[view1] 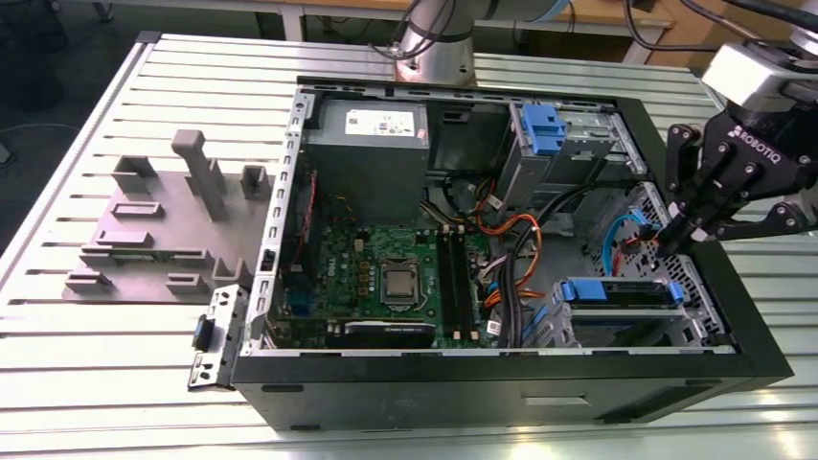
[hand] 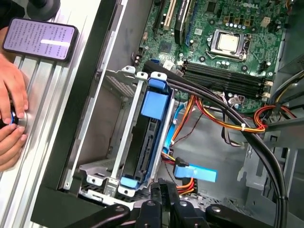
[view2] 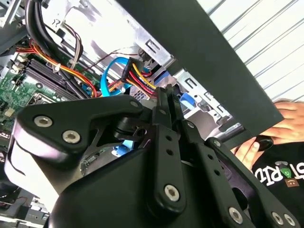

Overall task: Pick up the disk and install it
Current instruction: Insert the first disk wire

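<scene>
Hovering at the right of the exterior view, closed tight on something, the gripper (view1: 675,233) is crowding the blue SATA cable (hand: 199,174) beside the disk (view1: 620,290), which is sitting in the drive cage (hand: 130,140) at lower right, and is probably risking snagging that cable's plug loose.

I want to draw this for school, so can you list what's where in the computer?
case: open computer case on a slatted metal table
disk: blue-edged disk, sitting in the drive cage near the gripper
gripper: gripper shut on something, over the case's wall on the exterior view's right
person: a hand beside the case, next to a phone
</scene>
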`<state>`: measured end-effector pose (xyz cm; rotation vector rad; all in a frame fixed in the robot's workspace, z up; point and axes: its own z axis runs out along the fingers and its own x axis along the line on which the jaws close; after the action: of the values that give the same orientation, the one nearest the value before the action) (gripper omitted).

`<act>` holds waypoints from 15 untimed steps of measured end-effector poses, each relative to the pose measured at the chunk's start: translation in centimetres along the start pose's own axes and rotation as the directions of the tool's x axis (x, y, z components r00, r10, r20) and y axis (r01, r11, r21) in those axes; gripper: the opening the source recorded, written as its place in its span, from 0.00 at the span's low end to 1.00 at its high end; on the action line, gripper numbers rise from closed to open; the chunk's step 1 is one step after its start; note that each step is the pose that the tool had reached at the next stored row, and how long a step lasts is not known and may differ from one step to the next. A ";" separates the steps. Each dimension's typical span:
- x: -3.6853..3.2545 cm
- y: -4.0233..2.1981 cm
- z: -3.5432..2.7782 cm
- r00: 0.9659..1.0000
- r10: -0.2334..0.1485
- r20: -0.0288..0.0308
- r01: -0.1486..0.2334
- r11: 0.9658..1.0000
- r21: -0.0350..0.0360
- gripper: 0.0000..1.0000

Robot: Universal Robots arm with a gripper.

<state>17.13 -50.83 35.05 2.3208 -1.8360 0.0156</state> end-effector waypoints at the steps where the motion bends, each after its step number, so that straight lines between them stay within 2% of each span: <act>1: 0.06 0.09 0.06 1.000 0.000 0.000 0.000 1.000 0.003 0.16; 6: 0.46 0.67 0.40 1.000 0.001 0.006 -0.001 1.000 0.019 0.16; 8: 0.42 1.04 0.45 1.000 0.002 0.006 -0.002 1.000 0.024 0.16; 11: 0.41 1.13 0.47 1.000 0.016 0.008 -0.016 1.000 0.023 0.16; 15: 0.40 1.12 0.54 0.997 0.071 0.015 -0.072 0.997 0.017 0.16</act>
<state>16.09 -51.55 34.72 2.2716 -1.9326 0.0250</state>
